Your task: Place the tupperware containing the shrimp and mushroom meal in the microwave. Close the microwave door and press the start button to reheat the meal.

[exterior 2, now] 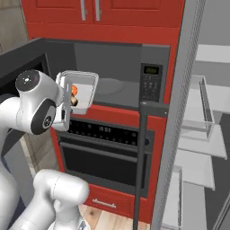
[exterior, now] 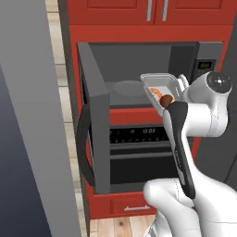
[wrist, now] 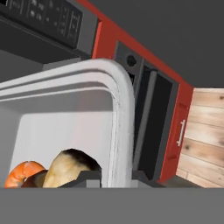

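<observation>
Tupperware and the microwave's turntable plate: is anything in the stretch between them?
Nothing: the tupperware, held by the tool, hangs at the cavity's mouth, and bare grey floor leads to the turntable plate in both base views.

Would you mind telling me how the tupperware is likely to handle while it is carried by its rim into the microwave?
The tupperware looks thin and clear, so probably light and a bit flexible. The gripper pinches one edge only, so it may sag or tilt. The shrimp and mushroom meal lies loose and uncovered, so it could slide.
</observation>
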